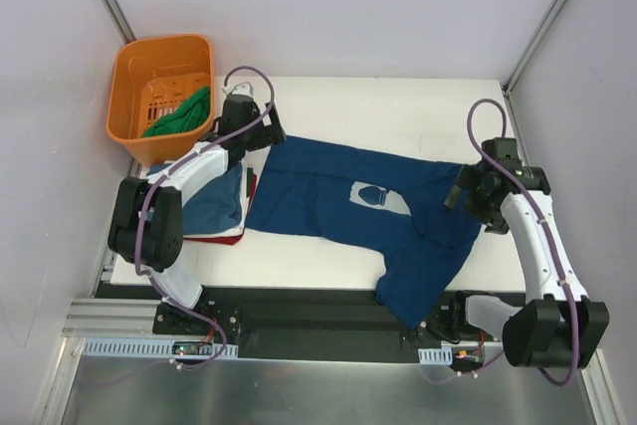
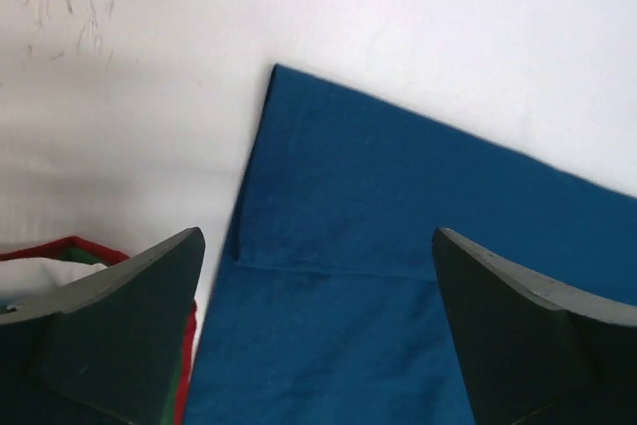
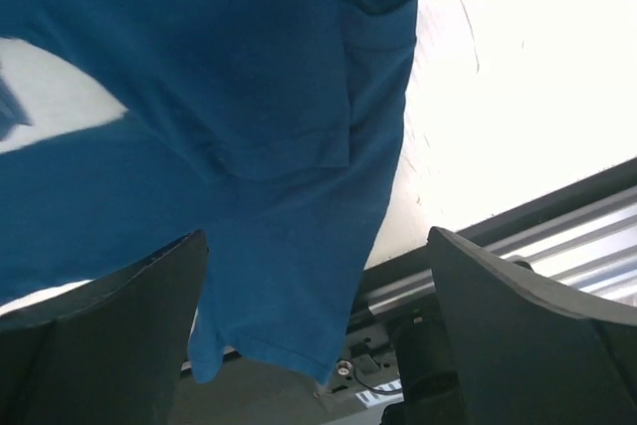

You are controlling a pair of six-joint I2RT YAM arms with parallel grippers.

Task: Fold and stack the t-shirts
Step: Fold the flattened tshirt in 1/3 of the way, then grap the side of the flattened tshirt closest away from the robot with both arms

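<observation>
An orange plastic basket (image 1: 127,106) with a slotted floor sits at the far left corner of the white table (image 1: 398,106). A black plate (image 1: 299,311) lies along the table's near edge, with a silver aluminium rail (image 1: 109,323) just in front of it. Pale walls (image 1: 40,97) flank the table on both sides.

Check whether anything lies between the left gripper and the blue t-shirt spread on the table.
Nothing visible does. The left gripper hangs open directly over a corner of the blue t-shirt, with only bare cloth showing beneath it. The stack of folded shirts lies to one side, not between.
</observation>
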